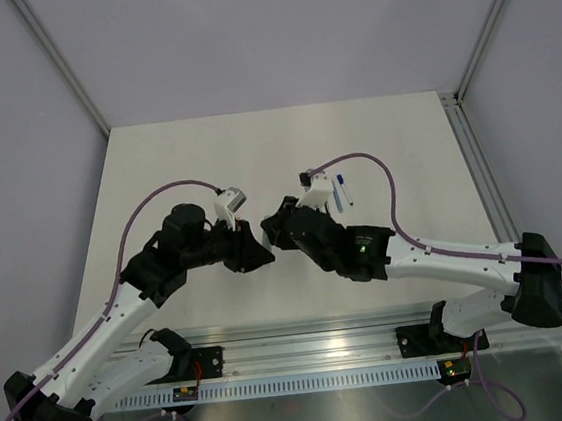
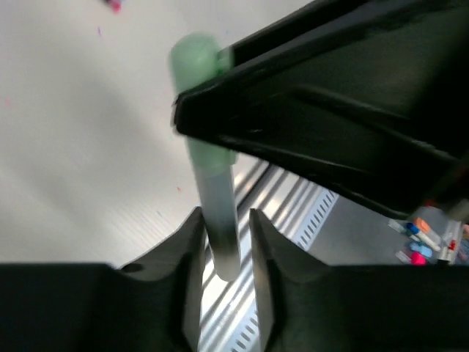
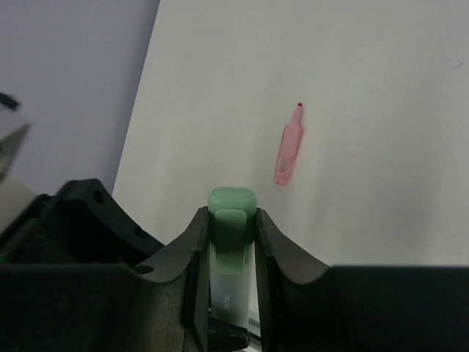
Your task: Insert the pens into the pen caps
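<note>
Right gripper [image 3: 229, 216] up close, pinched tight on the green cap [image 3: 231, 199]. Left gripper [image 2: 224, 216] brackets the grey pen barrel [image 2: 220, 194], grip unclear. Both arms bent inward, wrists nose-to-nose over the table [image 1: 255, 153]; pink pen [image 3: 288, 150] lies apart.

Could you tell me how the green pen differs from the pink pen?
The green pen is clamped in the right pincer; the pink pen lies loose on the table. The green pen ends in a blunt cap; the pink pen shows a red tip. Both are pale plastic.
</note>
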